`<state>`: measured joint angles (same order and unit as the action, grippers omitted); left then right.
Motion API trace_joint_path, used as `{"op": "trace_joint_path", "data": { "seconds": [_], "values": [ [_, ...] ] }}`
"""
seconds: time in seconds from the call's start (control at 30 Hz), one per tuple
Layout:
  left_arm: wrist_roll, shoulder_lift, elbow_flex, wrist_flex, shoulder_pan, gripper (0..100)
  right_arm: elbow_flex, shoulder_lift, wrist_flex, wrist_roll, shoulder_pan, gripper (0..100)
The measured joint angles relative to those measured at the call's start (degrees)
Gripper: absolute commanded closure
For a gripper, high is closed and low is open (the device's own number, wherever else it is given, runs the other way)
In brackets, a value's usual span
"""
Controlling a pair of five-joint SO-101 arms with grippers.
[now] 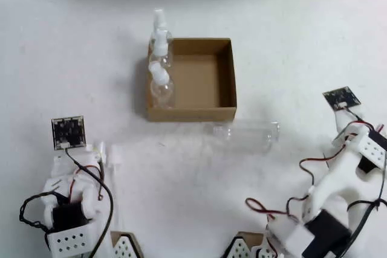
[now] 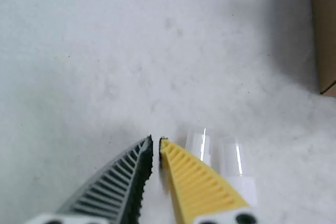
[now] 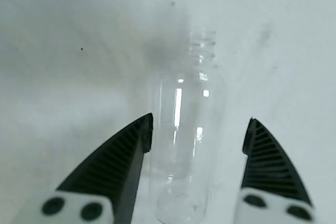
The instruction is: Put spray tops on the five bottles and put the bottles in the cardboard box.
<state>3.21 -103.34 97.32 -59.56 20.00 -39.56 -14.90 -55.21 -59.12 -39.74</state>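
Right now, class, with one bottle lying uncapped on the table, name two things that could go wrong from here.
1. The clear bottle lies on its side, round and smooth, so the open right pincer could nudge it into rolling instead of gripping it.
2. Two spray tops sit right beside the shut left pincer; opening it there may knock them away.

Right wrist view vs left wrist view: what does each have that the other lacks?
Right wrist: a capless clear bottle lying between the right arm's jaws, which stand open. Left wrist: two spray tops beside the left arm's jaws, shut, plus an edge of the cardboard box. Both: the white table.
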Motion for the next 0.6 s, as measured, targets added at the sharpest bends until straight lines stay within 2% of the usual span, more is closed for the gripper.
{"op": "trace_joint_path", "data": {
  "seconds": [0.13, 0.37, 0.6],
  "values": [
    [0.0, 0.0, 0.0, 0.0, 0.0, 98, 0.0, -8.0, -6.77, -0.97, 4.22, 76.5],
    [0.0, 0.0, 0.0, 0.0, 0.0, 98, 0.0, -21.27, -22.95, -13.8, 16.53, 75.7],
    [0.0, 0.0, 0.0, 0.0, 0.0, 98, 0.0, -22.77, -24.88, -20.04, 30.33, 61.2]
  ]
}}
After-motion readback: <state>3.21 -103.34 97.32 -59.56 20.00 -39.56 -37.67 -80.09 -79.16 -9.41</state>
